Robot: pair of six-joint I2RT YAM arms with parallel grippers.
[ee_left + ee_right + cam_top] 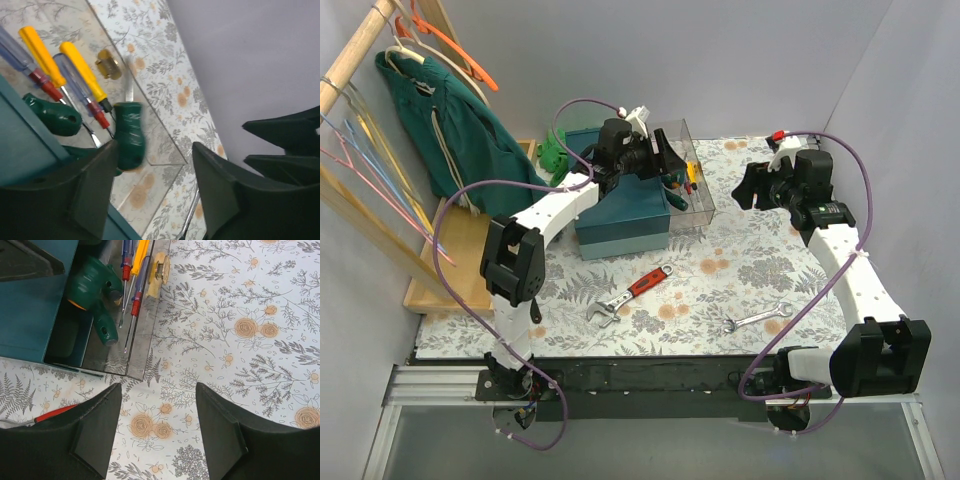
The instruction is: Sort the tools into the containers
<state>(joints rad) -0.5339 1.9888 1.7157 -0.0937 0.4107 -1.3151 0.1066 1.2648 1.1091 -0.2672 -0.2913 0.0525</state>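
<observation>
Left gripper (155, 150), fingers apart, hovers over the clear box (701, 160), apparently for dropping screwdrivers (82, 75) in; right gripper (159, 390) hangs open nearby.

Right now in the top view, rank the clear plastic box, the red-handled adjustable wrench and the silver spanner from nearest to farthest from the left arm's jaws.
1. Clear plastic box: right beneath, at the back.
2. Red-handled adjustable wrench: centre front.
3. Silver spanner: front right.
</observation>
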